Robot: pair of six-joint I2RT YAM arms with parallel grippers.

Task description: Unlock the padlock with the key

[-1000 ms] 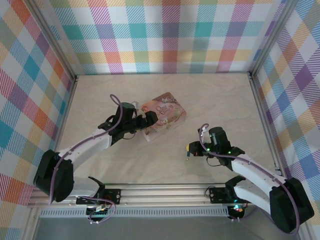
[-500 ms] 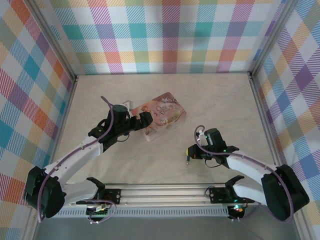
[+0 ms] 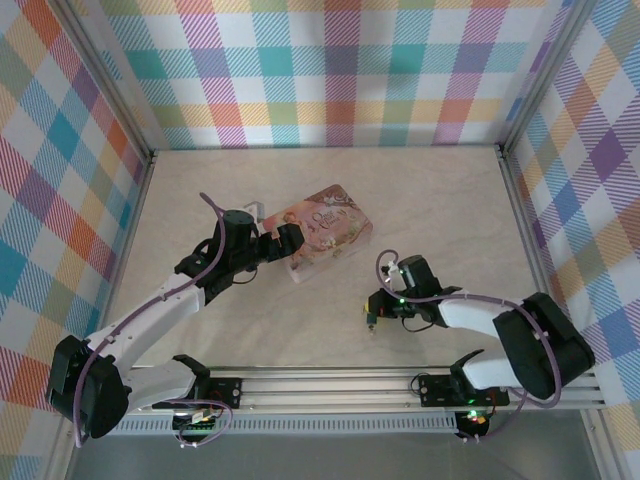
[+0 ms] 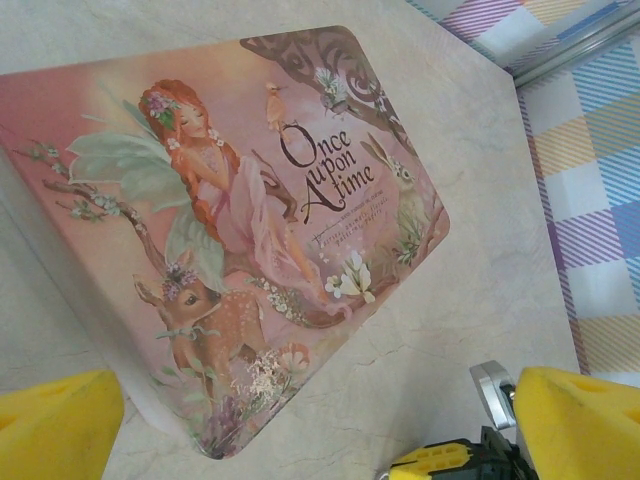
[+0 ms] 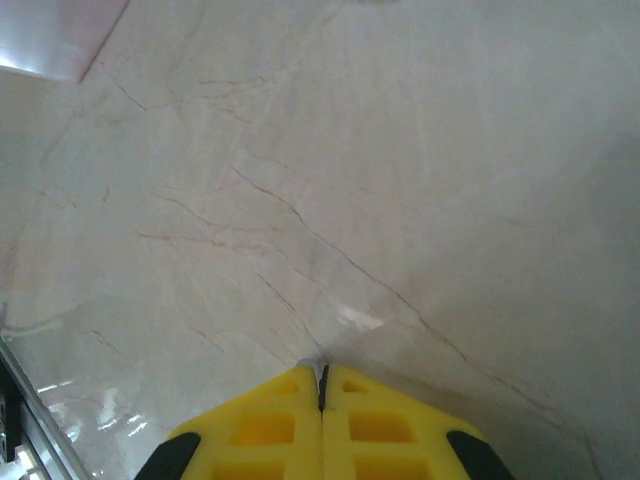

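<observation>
Key [image 5: 321, 378]: a thin dark sliver is seen pinched between the very tips of the right gripper [image 5: 322, 374], just off the table [image 5: 400, 150].
Right gripper [image 3: 372, 312]: the yellow pads are pressed together on the key; it is held low over bare tabletop.
Padlock: cannot be told for certain; a small silvery metal piece [image 4: 492, 392] is seen just beside one finger of the left gripper [image 4: 320, 430].
Left gripper [image 3: 284, 243]: the fingers [image 4: 575, 425] are spread wide apart, nothing gripped.
Pink tin [image 4: 250, 230]: lid up, its near corner is framed between the left fingers; well apart from the right gripper.
</observation>
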